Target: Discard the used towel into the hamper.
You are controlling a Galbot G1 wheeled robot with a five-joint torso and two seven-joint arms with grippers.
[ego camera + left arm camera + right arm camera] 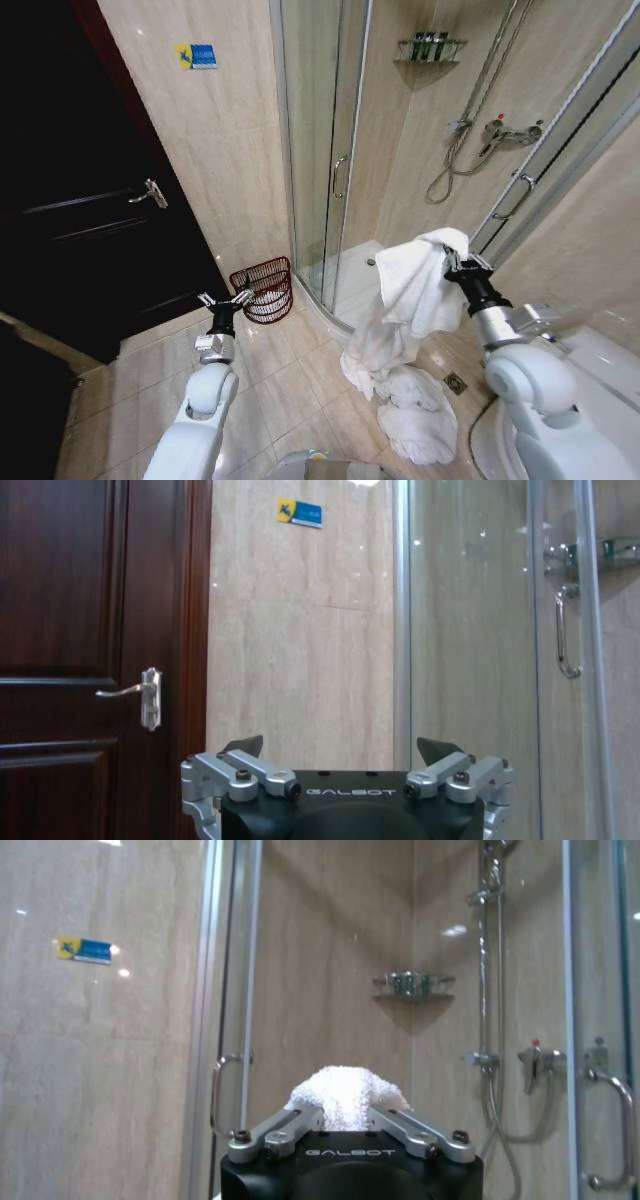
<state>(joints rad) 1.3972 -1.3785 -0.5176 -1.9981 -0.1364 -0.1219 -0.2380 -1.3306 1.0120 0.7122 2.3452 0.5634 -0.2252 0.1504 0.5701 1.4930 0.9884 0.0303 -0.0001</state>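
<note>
A large white towel (405, 310) hangs from my right gripper (452, 262), which is shut on its upper part at the right of the head view; its lower folds pool on the floor tiles. In the right wrist view the towel (345, 1095) bulges up between the closed fingers of the right gripper (346, 1111). The hamper (264, 289), a reddish-brown wire basket, stands on the floor against the wall by the shower door. My left gripper (224, 299) is held well above the floor, open and holding nothing; the left gripper (340, 747) faces the wall and door.
A dark wooden door (90, 230) with a lever handle is at the left. The glass shower enclosure (325, 150) with its raised tray stands to the right of the hamper. A white toilet (600, 370) sits at the right, a floor drain (455, 383) near the towel.
</note>
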